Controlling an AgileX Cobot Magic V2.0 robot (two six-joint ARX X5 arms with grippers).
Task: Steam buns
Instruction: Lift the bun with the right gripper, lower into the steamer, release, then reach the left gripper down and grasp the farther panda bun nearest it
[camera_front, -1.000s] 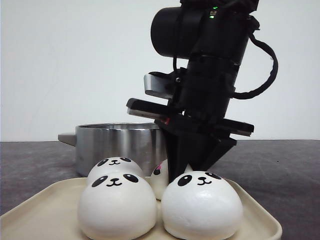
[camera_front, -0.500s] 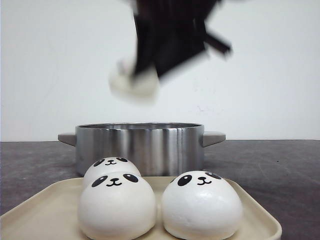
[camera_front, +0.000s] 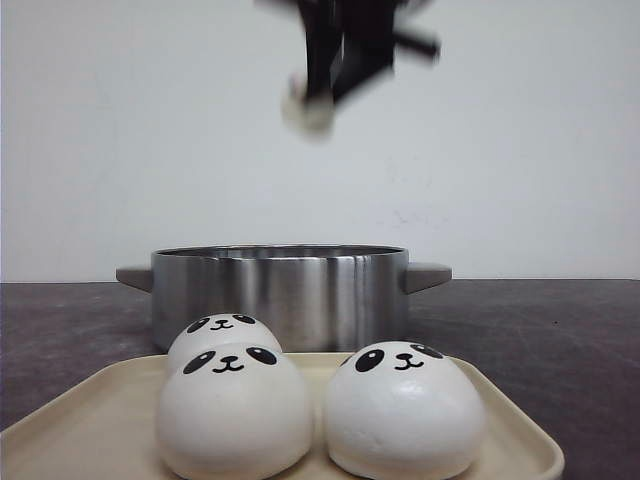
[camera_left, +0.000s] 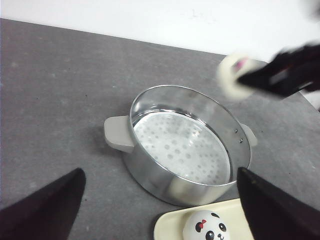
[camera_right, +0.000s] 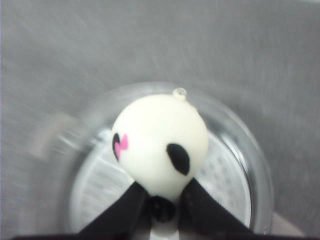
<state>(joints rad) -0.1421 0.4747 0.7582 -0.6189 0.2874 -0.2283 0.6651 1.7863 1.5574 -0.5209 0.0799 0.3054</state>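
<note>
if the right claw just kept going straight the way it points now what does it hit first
Probably the perforated floor of the steel pot: the right claw, shut on a bun, points down into it. The bun would touch first. Depth is blurred.

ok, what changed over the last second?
The right hand closed on the back-right bun on the tray and lifted it away; it now holds it high above the pot, blurred with motion. The other three buns, tray and pot stayed put. The left hand hangs open.
</note>
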